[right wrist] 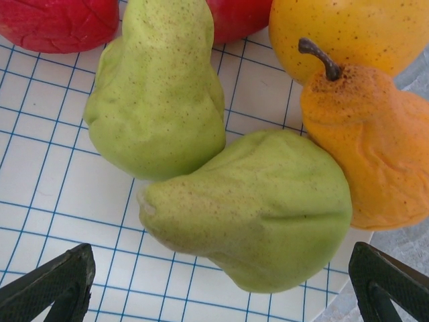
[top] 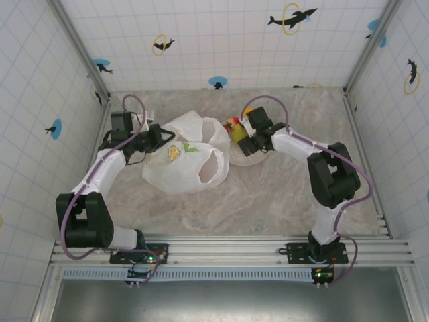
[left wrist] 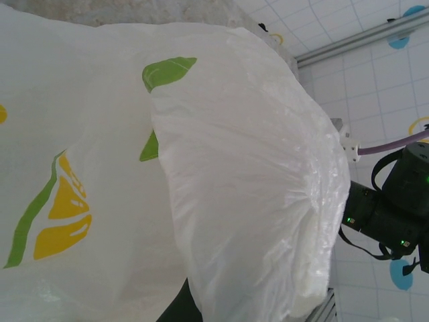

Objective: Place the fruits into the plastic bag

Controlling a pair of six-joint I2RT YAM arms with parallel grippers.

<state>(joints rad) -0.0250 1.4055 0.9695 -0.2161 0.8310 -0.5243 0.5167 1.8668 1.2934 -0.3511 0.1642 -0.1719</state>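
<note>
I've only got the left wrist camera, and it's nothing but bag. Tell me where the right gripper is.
Observer: The right gripper hangs open over the checked plate, jaws spread above a green pear.
Operator: List what else is on that plate.
Observer: A second green pear, an orange pear, a yellow fruit, a ridged red fruit and a smooth red one.
Operator: Say where the bag's mouth is.
Observer: In the top view the bag lies left of the plate, its mouth gaping on the plate side.
</note>
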